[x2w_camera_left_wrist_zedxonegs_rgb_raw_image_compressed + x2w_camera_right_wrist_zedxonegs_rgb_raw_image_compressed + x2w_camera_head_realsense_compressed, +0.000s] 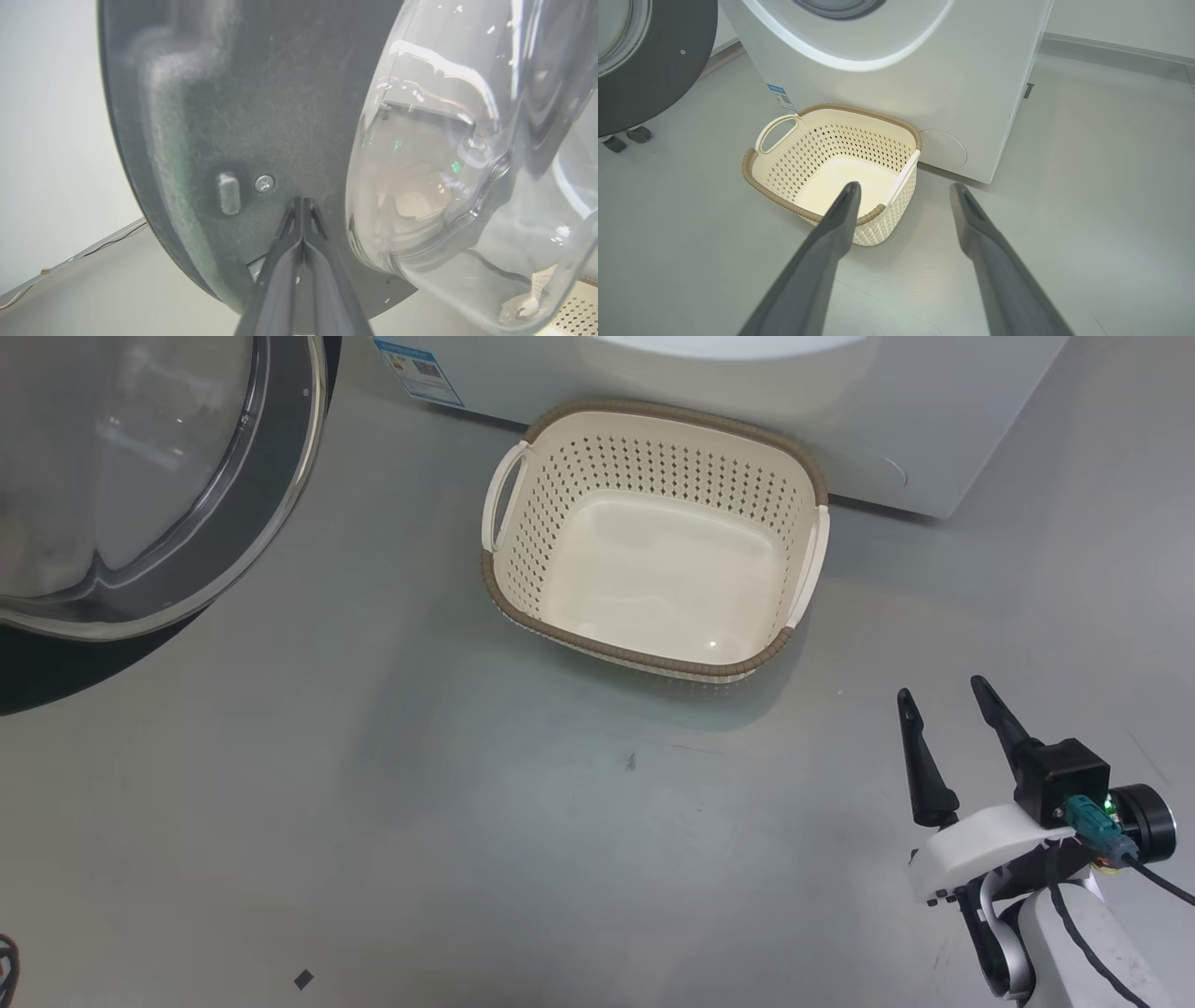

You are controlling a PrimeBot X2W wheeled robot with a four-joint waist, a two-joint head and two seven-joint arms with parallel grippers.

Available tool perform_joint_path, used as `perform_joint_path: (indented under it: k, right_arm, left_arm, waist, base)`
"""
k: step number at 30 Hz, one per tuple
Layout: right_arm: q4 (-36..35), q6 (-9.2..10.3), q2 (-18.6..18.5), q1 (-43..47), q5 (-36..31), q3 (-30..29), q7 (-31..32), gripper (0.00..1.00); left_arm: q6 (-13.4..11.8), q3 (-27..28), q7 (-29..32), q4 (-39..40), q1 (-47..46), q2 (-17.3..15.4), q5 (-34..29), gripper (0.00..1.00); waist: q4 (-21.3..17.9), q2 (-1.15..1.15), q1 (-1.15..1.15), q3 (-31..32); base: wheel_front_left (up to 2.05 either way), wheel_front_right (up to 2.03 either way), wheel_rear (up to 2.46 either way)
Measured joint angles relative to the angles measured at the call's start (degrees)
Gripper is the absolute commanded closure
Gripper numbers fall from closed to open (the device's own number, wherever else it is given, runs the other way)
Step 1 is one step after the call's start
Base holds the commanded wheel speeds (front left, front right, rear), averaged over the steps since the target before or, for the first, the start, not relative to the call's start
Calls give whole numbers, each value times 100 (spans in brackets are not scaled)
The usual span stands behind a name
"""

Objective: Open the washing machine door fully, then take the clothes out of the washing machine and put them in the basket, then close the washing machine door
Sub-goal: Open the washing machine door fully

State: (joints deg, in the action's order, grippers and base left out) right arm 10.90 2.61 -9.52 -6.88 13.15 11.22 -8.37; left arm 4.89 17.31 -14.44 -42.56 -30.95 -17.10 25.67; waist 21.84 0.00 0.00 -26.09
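Looking at the washing machine door (140,476) first: it's swung well out from the washing machine (840,420), up at the left of the head view. In the left wrist view its glass bowl (467,163) bulges out of the dark inner face. The left gripper (302,203) has its fingers pinched fully together w/ nothing between them. Its tips are right up against that inner face, just beside a small screw (264,183) and a peg (229,193). Prob touching, can't swear to it. So imo step 1 is done or v close. It reads like a push w/ closed tips to get the last bit of swing, but whether the door is at its stop I can't tell.

The basket (653,457) sits on the floor (467,821) right in front of the washing machine, back rim about touching the front panel, blue label (418,369) just off to its left. Nothing in it, bare cream bottom. So the clothes part hasn't started afaict. The drum opening is cut off at the top edge, so what's inside, idk.

The right gripper (941,689) hangs over the floor to the right of the basket, apart from it, fingers spread wide and holding nothing.

Left to do: finish the door if needed, pull the clothes out, drop them in the basket, shut the door. Basically most of it.
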Motion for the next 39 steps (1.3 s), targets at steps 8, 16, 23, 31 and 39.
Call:
perform_joint_path:
  k: [8,16,23,31,39]
  right_arm:
    - [209,-53,148,4,125,20,-158,0]
    - [435,-102,279,42,267,3,-323,0]
    - [579,-156,409,193,493,-9,-422,0]
    - [645,-254,454,297,612,-60,-506,0]
    - [708,-357,504,536,751,-120,-515,0]
  left_arm:
    - [15,41,0,33,60,22,-185,100]
    - [53,-107,0,261,456,24,-557,100]
    - [127,-277,0,512,849,107,-738,100]
    - [164,-537,0,783,1389,364,-904,100]
    - [197,-826,0,1040,2143,547,-1087,100]
  waist:
    - [-30,0,0,299]
    - [-116,0,0,720]
    - [-270,0,-1,1134]
    - [-588,0,0,1555]
    - [-943,0,0,2018]
  base:
    - [0,0,0]
    - [0,0,0]
    - [0,0,0]
    - [0,0,0]
    - [0,0,0]
